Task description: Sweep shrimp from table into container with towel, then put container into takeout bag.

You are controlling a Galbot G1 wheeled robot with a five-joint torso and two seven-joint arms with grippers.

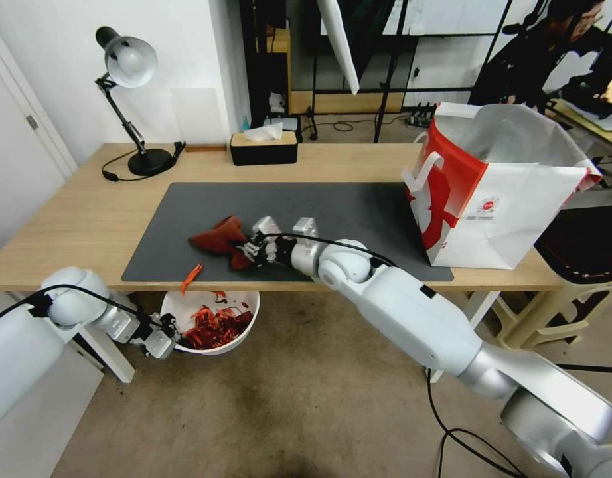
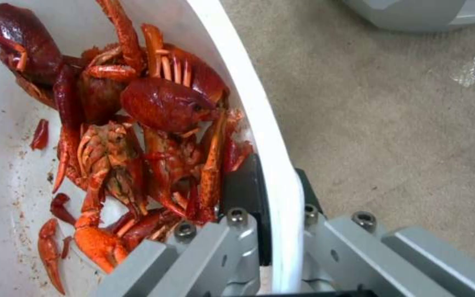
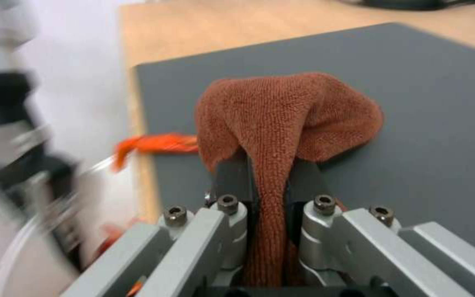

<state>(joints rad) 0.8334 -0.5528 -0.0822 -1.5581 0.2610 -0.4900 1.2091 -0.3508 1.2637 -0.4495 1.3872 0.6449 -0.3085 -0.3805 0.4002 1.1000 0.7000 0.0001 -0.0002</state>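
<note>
Nearest, at about 7 o'clock in the head view, the bowl is held below the table's front edge by the left gripper. In the left wrist view its jaws are clamped on the white rim, one pad inside and one outside. A heap of shrimp lies inside the bowl, against the wall near the grip.

Just above, at the mat's front edge, one orange shrimp piece is seen hanging over the lip of the table, roughly over the bowl's left part. It is judged to be the last piece to be swept.

Farther in, near the picture's centre, the right gripper is closed on a fold of the towel, whose loose bulk rests on the mat. In the right wrist view the straggler lies just beside the cloth.

For a clean finish, the towel should be kept low on the mat and drawn toward 7 o'clock, so the piece is pushed rather than ridden over. The bowl is best held level, rim tucked under the edge beneath the piece, so nothing is dropped on the floor.

Farthest, at 3 o'clock, the bag stands open on the table, well apart.
</note>
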